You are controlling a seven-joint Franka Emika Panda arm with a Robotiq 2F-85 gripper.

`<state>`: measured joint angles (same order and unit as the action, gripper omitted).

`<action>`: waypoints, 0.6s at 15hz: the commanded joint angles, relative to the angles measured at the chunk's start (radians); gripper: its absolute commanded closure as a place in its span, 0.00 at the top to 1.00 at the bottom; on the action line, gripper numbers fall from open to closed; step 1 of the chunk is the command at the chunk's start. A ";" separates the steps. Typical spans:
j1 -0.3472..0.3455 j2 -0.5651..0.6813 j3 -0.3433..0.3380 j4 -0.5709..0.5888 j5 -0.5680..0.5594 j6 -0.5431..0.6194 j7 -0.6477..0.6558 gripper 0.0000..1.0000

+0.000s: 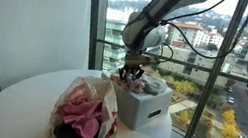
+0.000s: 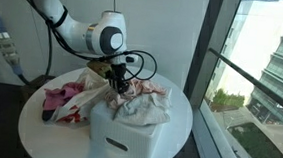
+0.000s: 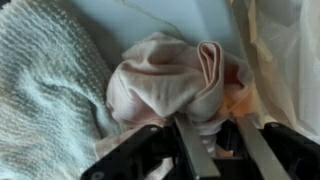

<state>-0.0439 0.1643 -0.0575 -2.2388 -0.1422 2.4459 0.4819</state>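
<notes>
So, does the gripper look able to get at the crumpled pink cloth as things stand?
Probably yes. In the wrist view the gripper is right at the pink cloth, a fold of it lying between the fingers, and nothing covers it. The pale towel lies beside it, not over it.

Tips of jaws deep in cloth

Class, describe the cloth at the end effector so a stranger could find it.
A white box stands on the round table by the window. On it, at the end effector, lies a crumpled pale pink cloth. Unlike the nubbly greyish towel beside it, it is smooth.
</notes>
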 commanded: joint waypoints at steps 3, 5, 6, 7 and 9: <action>0.002 -0.224 -0.017 -0.138 0.075 0.102 -0.029 0.07; 0.001 -0.326 -0.009 -0.182 0.048 0.142 -0.019 0.06; -0.002 -0.378 0.002 -0.203 0.027 0.158 -0.009 0.06; -0.004 -0.434 0.018 -0.224 0.017 0.165 -0.017 0.06; 0.000 -0.544 0.060 -0.257 0.011 0.147 -0.054 0.06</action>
<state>-0.0440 -0.1922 -0.0471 -2.4014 -0.1136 2.5781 0.4683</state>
